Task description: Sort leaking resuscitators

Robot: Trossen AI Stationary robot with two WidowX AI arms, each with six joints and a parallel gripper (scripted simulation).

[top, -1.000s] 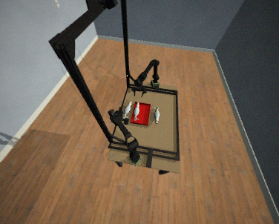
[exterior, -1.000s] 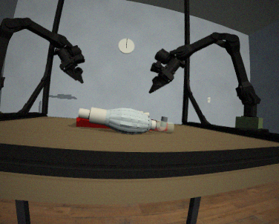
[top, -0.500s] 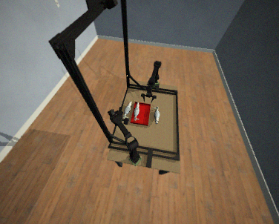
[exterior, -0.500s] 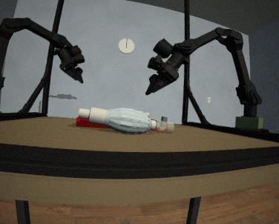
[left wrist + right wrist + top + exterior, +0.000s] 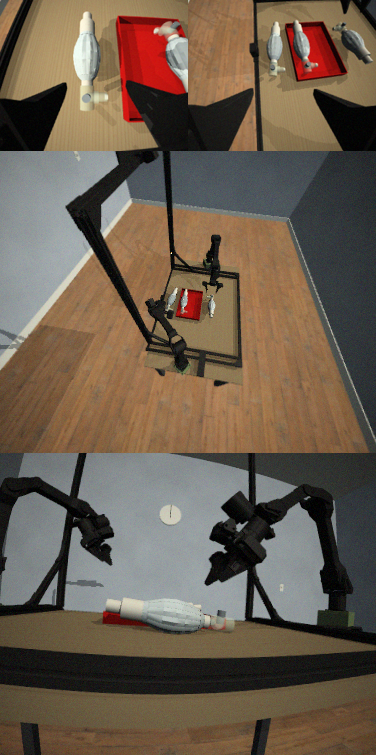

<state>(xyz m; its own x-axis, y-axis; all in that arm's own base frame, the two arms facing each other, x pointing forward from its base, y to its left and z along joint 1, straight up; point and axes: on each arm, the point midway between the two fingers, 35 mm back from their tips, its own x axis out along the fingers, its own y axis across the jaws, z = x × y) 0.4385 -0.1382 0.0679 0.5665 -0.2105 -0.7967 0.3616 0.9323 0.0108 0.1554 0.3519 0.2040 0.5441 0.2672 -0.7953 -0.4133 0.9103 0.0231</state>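
Observation:
Three pale resuscitators are in view. One lies on the table beside the red tray. Another lies in the tray along one long wall, its tail end at the short wall. The third lies on the table between that wall and the table edge. My left gripper is open above the first unit's valve end, touching nothing. My right gripper is open and empty, raised above the table.
The table's dark edge frame runs close beside the third unit, with a small black block on it. Tall black posts stand at the table's side. In the left wrist view, one tray wall reaches beneath a fingertip.

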